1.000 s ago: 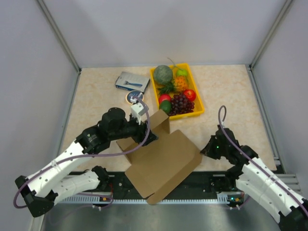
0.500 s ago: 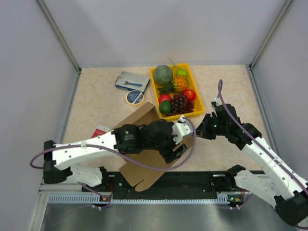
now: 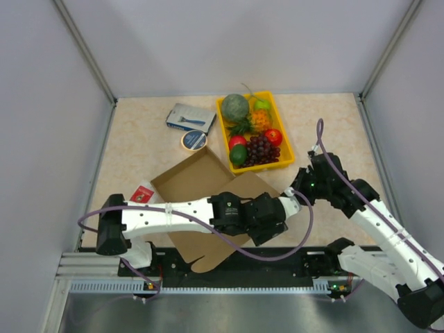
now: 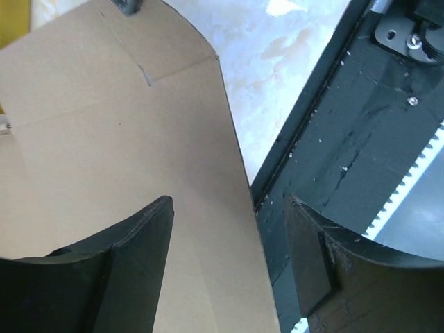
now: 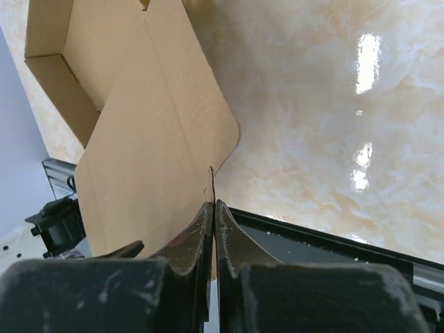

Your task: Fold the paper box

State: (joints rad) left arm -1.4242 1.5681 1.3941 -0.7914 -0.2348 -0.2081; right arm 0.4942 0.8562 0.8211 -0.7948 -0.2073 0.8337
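Now the left gripper [image 4: 229, 201], jaws apart, has swung across the paper box [image 3: 187, 180] to the flap pinched in the right gripper [image 5: 214, 205], readying a fold.

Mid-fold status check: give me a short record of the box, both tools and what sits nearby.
box: plain brown cardboard paper box, rear half walled, front panel flat, reaching over the black base rail
left tool: open, astride the panel's edge
right tool: shut on a thin cardboard edge
behind: yellow plastic fruit tray, small blue-grey packet
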